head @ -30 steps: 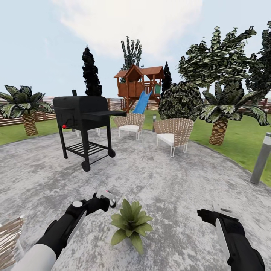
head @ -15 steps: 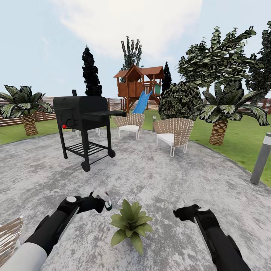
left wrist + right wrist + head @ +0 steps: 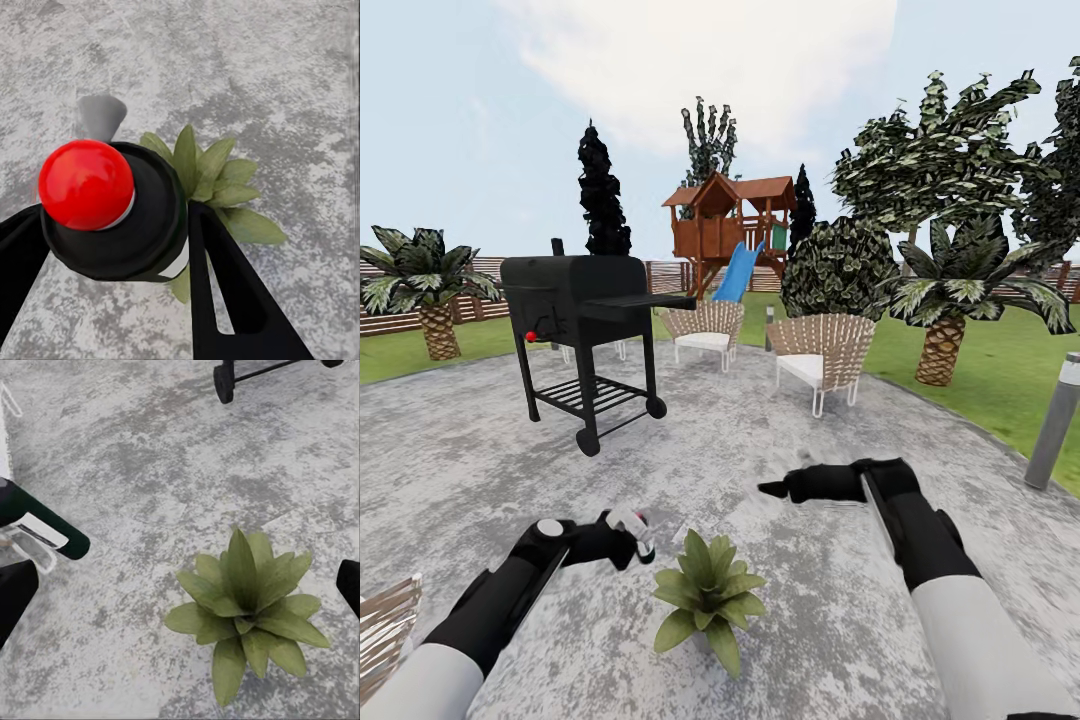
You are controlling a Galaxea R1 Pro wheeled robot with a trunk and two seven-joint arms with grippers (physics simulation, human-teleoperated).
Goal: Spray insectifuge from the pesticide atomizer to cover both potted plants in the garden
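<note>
A: Scene, big to small. Round mottled grey patio (image 3: 760, 470) with lawn (image 3: 1000, 390) around it and a slatted brown fence (image 3: 390, 320) behind. A wooden playhouse (image 3: 725, 225) with a blue slide stands past the patio's far edge, with palm trees at the left and right edges.

B: On the paving?

A: Black wheeled grill (image 3: 585, 330) toward the far left of the patio. Two wicker chairs (image 3: 820, 360) near the far edge. A grey bollard (image 3: 1055, 420) stands at the right rim, in the grass.

B: Task items?

A: One potted plant (image 3: 708, 595) in the near middle of the patio: a low rosette of broad, pointed green leaves. The pot is hidden under the foliage. The right wrist view shows the same rosette (image 3: 247, 611) from above.

B: Atomizer?

A: The pesticide atomizer (image 3: 632, 528) is in the left end effector (image 3: 625, 535), raised just left of the plant and clear of the leaves. Left wrist view: dark body with a rounded red top (image 3: 86, 184) and a white patch low on its side. Black fingers (image 3: 225, 292) clamp it from both sides.

B: Right side?

A: The right end effector (image 3: 775, 489) hangs above the patio beyond the plant, pointing left. Dark finger tips sit at opposite edges of the right wrist view with nothing between them: spread apart.
</note>
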